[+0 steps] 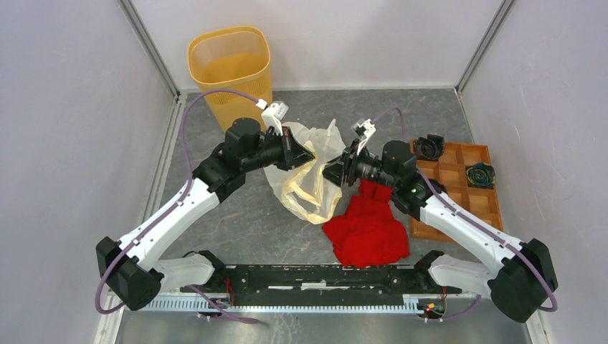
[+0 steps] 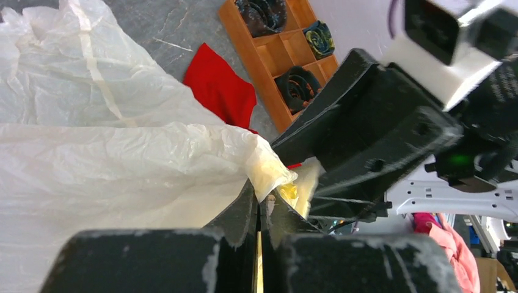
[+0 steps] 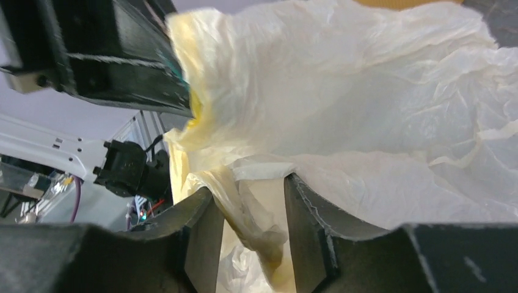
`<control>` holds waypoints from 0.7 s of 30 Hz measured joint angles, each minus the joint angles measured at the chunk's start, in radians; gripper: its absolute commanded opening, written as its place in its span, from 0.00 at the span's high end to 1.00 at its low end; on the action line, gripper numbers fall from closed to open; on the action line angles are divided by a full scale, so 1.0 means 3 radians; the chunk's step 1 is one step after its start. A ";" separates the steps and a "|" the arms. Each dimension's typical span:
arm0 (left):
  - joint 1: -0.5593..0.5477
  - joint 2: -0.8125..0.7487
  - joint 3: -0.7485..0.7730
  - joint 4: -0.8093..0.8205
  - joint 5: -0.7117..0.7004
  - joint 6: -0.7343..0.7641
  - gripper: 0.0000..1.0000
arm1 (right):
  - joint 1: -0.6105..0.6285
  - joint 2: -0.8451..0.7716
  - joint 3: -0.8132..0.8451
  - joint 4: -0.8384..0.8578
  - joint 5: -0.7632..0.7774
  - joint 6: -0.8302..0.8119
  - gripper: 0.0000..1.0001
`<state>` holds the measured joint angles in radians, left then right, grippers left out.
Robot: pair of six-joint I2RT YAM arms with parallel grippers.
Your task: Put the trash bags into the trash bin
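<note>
Bag [image 1: 310, 174] mid-table, held between both arms. Left gripper [image 2: 261, 210] clamped on bag film. Right gripper [image 3: 247, 210] part-open, film between fingers. Bin [image 1: 231, 72] upright at far-left corner.

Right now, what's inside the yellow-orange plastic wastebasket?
Nothing visible: the yellow-orange plastic wastebasket shows only bare inner walls and floor. The cream-white translucent plastic bag hangs outside it, between the arms. The near inner wall is hidden.
</note>
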<state>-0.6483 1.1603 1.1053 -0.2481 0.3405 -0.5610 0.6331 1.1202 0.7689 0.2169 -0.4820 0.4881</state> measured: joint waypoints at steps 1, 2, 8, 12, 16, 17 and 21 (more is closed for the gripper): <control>0.0001 0.0019 0.0000 0.0001 -0.0009 -0.0020 0.98 | 0.0000 -0.0029 -0.0004 -0.0032 0.0033 0.0014 0.46; 0.0004 0.0038 0.0000 0.0001 -0.0023 -0.0053 0.98 | 0.0000 -0.0070 -0.0004 -0.0051 0.0074 0.0009 0.42; 0.0004 0.0076 0.0004 -0.0001 -0.0033 -0.0139 0.98 | 0.0000 -0.0393 -0.0004 -0.0287 0.0336 -0.0145 0.19; 0.0004 0.0076 0.0009 -0.0010 -0.0058 -0.0174 0.98 | 0.0000 -0.0525 -0.0004 -0.0537 0.0443 -0.0384 0.09; 0.0004 0.0076 0.0009 -0.0010 -0.0060 -0.0216 0.98 | 0.0000 -0.0576 -0.0005 -0.0633 0.0519 -0.0524 0.05; 0.0004 0.0076 0.0009 -0.0010 -0.0058 -0.0242 0.98 | 0.0000 -0.0582 -0.0006 -0.0656 0.0571 -0.0543 0.05; 0.0005 0.0076 0.0009 -0.0010 -0.0058 -0.0294 0.98 | 0.0006 -0.0659 -0.0013 -0.0905 0.0991 -0.0491 0.04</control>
<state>-0.6468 1.1831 1.1080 -0.2512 0.3229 -0.6491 0.6350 0.9226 0.7650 -0.0547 -0.1848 0.3408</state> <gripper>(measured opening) 0.034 0.953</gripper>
